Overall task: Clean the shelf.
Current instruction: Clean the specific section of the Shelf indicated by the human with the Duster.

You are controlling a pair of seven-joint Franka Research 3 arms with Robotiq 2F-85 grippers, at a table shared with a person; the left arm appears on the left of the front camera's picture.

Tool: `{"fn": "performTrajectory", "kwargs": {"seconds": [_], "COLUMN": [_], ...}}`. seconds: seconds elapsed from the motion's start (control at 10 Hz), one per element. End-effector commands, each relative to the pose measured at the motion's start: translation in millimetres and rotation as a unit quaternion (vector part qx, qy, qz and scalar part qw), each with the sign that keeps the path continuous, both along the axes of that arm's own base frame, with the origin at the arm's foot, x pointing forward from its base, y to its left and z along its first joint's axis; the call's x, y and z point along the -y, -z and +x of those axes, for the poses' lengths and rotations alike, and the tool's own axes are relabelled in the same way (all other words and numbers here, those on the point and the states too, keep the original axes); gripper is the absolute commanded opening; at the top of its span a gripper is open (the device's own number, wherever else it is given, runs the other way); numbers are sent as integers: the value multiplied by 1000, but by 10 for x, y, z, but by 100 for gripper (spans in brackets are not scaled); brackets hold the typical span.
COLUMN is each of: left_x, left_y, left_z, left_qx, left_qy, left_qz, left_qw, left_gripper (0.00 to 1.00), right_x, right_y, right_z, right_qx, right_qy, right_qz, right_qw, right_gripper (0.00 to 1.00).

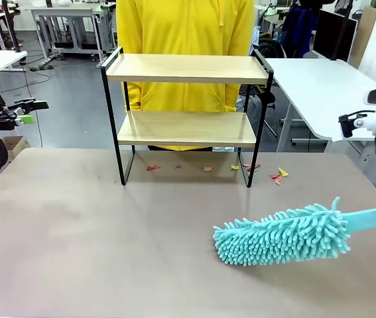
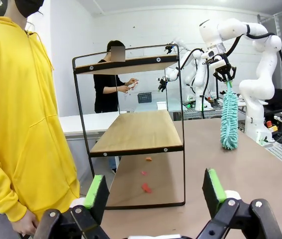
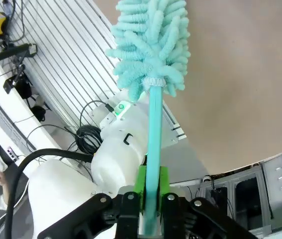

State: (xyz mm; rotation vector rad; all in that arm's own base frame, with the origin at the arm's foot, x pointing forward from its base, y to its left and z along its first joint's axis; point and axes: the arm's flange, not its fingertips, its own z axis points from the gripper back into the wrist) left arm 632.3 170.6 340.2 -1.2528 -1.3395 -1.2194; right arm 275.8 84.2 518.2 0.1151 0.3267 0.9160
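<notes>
Shelf stands at the far edge of the table, with coloured scraps beneath it. Right end effector clamps the teal duster by its handle, well apart from the shelf. Left end effector gapes empty. Dusting appears not yet begun.

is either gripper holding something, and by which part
The right gripper holds the teal duster near the end of its handle; the left gripper is open and empty.

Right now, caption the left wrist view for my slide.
Right gripper holds a teal duster beside the shelf, red scraps lying on the table beneath.
</notes>
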Motion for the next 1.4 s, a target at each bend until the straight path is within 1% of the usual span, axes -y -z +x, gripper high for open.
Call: {"fn": "performTrajectory", "kwargs": {"seconds": [0.0, 1.3], "left_x": [3, 3], "left_y": [-31, -31], "left_z": [-18, -18], "left_qx": [0, 0], "left_qy": [-3, -3], "left_qz": [2, 2], "left_qw": [1000, 1000], "left_gripper": [100, 100], "right_x": [-135, -135], "right_y": [56, 56], "right_z": [10, 10], "right_qx": [2, 2], "right_qy": [-5, -5], "right_qz": [-3, -3], "right_qw": [1000, 1000], "right_gripper": [13, 13]}}
